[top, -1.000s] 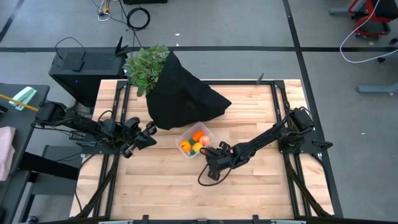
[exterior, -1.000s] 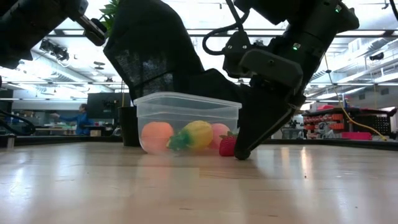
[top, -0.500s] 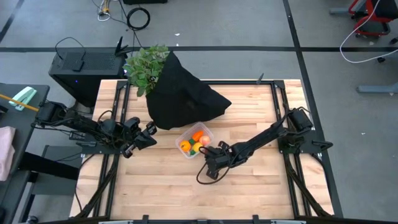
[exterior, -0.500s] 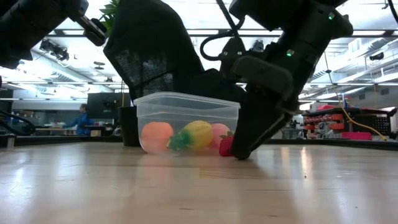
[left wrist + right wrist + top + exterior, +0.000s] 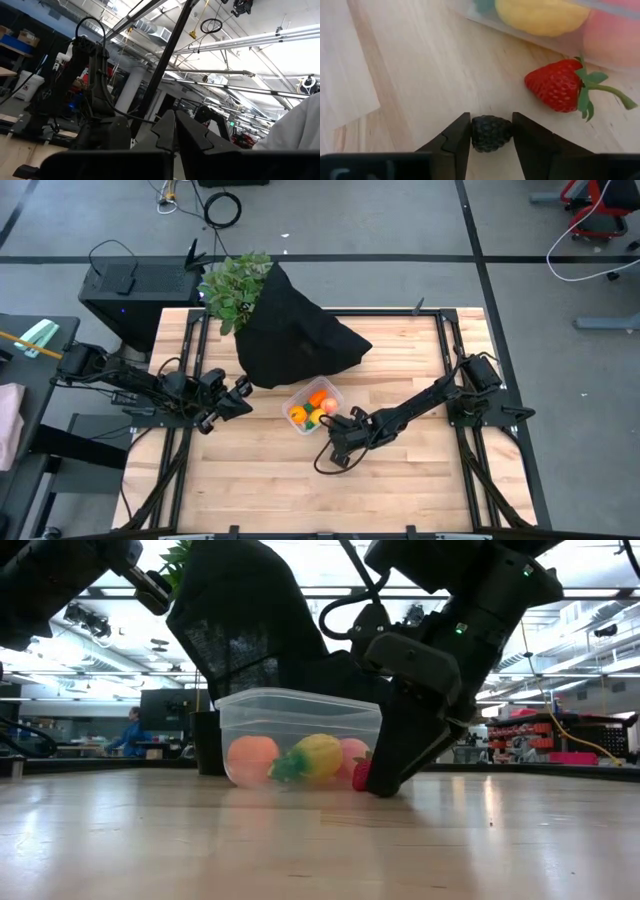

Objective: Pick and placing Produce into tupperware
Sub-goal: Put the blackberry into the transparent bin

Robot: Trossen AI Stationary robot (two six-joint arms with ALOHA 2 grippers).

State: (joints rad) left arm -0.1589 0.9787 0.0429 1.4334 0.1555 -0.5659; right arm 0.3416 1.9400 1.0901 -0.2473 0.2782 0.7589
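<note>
Dark berry (image 5: pixel 491 133) sits between the right gripper (image 5: pixel 491 131) fingers on the wood table (image 5: pixel 410 80), just outside the tupperware (image 5: pixel 314 409). Fingers are closed in to the berry's width with pads flanking both sides — reads as a pinch on it, berry apparently resting on the wood.

Step in hand, my call: grasp of the blackberry, pre-lift. The next move calls for a straight lift high enough to clear the container wall, a short carry over the rim, then release above the fruit inside. Risk: the strawberry (image 5: pixel 559 85) lies just beside the berry, against the container's outer wall — a low swing could knock it.

Right gripper in high view (image 5: pixel 338 442) is down at the table, just beside the container's near corner. Left gripper (image 5: pixel 236 397) waits near the table's left edge, beside the black cloth (image 5: pixel 295 335); its fingers look pressed together with nothing between them.

Berry: small, black, bumpy, roughly round. Strawberry: red, seeded, green leafy cap with a stem. Still 2 pieces outside.

Tupperware: clear, shallow, rounded corners, no lid on. Inside, in low view: orange ball (image 5: pixel 252 758), yellow piece (image 5: pixel 318 754), pink-red fruit (image 5: pixel 351 753), plus something green I can't identify.
</note>
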